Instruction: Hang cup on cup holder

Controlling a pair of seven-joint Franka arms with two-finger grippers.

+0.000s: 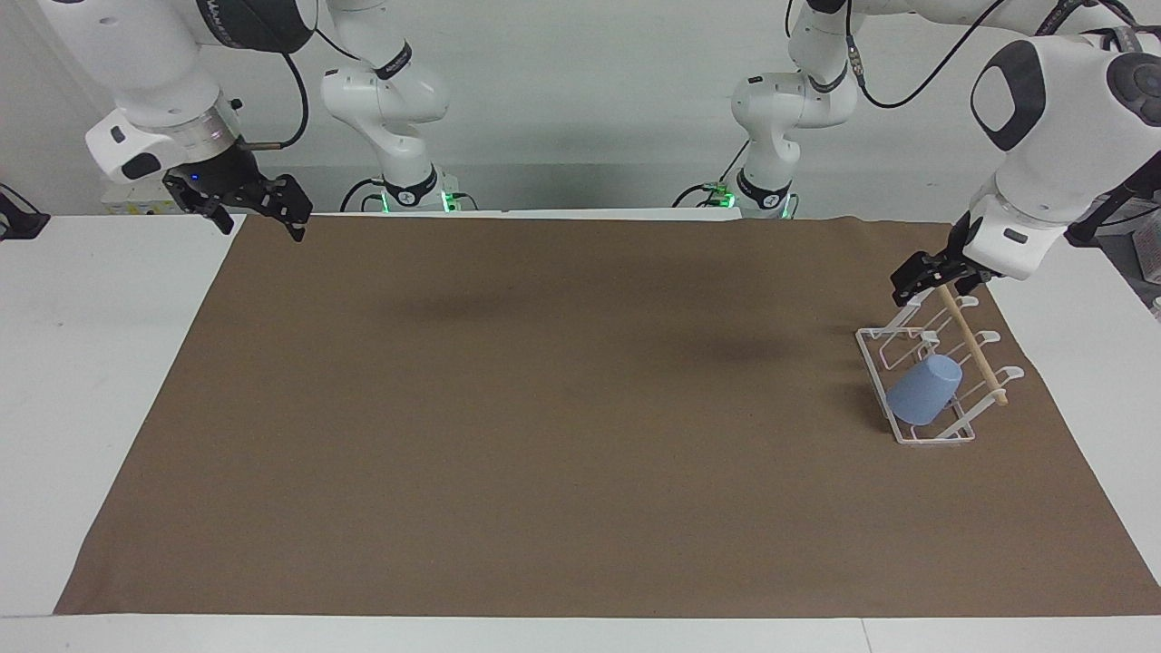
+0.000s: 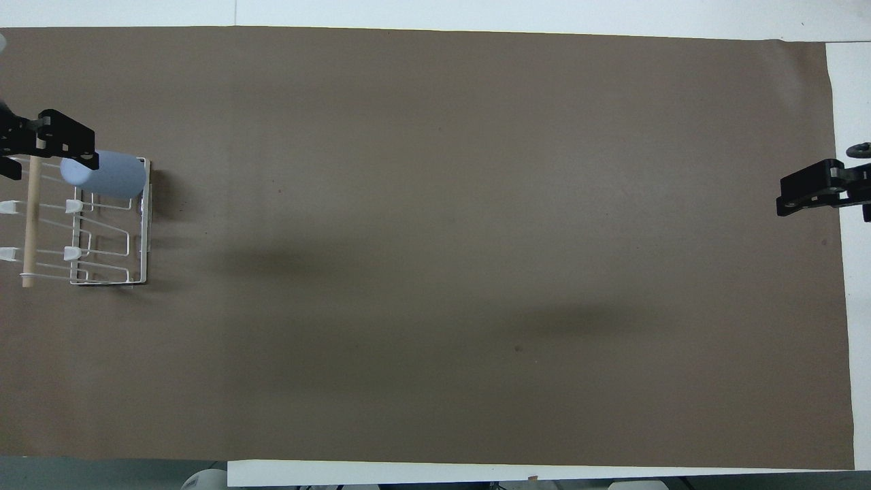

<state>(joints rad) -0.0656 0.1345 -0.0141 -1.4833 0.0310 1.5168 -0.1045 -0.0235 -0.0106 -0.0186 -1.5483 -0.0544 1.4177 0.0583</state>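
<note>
The light-blue cup (image 1: 923,390) (image 2: 105,175) hangs tilted, mouth down, on a prong of the white wire cup holder (image 1: 934,440) (image 2: 144,224), at the holder's end farther from the robots. A thin wooden rod (image 1: 975,345) (image 2: 29,224) runs across the holder's top. My left gripper (image 1: 914,281) (image 2: 44,153) hovers open above the holder near the rod, apart from the cup and holding nothing. Over the mat's edge at the right arm's end, my right gripper (image 1: 263,227) (image 2: 816,201) waits open and empty.
A brown mat (image 1: 544,408) (image 2: 442,238) covers most of the white table (image 1: 91,363). The cup holder stands near the mat's edge at the left arm's end. Both arm bases stand at the table's robot end.
</note>
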